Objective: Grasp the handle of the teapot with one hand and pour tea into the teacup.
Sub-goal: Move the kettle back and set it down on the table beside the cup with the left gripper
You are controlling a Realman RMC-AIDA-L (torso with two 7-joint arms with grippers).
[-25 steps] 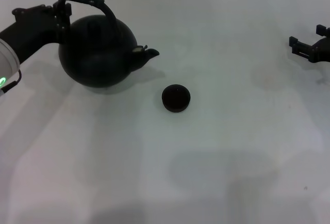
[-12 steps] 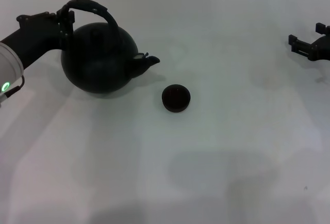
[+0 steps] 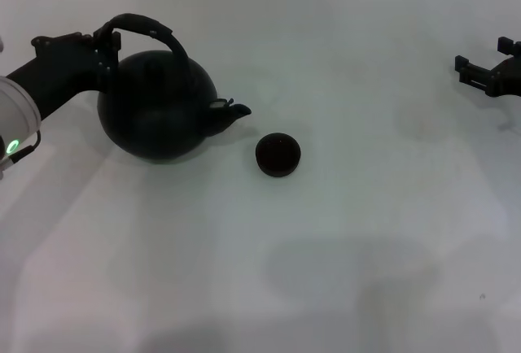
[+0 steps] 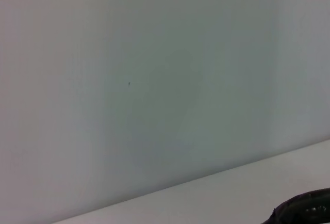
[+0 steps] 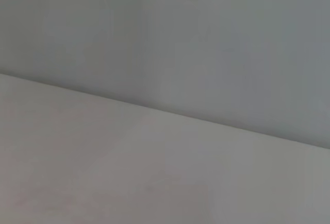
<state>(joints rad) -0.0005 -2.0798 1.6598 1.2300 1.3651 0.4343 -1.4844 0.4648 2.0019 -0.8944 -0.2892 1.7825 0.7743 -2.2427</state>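
Teapot: your teapot (image 3: pixel 157 107) sits in the upper left of the head view, a large round matte-black body, tilted with its spout side lower. The short curved spout (image 3: pixel 234 111) points toward the frame's centre. You cannot make out the lid against the black body from here.
Handle: the handle (image 3: pixel 149 26) is a dark, thick arch over the pot's top, running from the upper left of the pot toward its right shoulder.
Left gripper: your left gripper (image 3: pixel 106 42) is at the far left, closed around the left end of the handle and gripping it; the dark arm leads off the left edge.
Teacup: the teacup (image 3: pixel 278 154) stands just right of the frame's centre, tiny, round, black, handleless, dark inside. It is just beside and below the spout tip, not touching it. No stream visible between spout and cup.
Right gripper: your right gripper (image 3: pixel 491 71) is parked at the upper right edge, well apart from the cup; its fingers are spread wide.
Table: plain white table (image 3: pixel 342 272), with soft shadows.
Left wrist view: only a black sliver in the lower right corner; unidentifiable.
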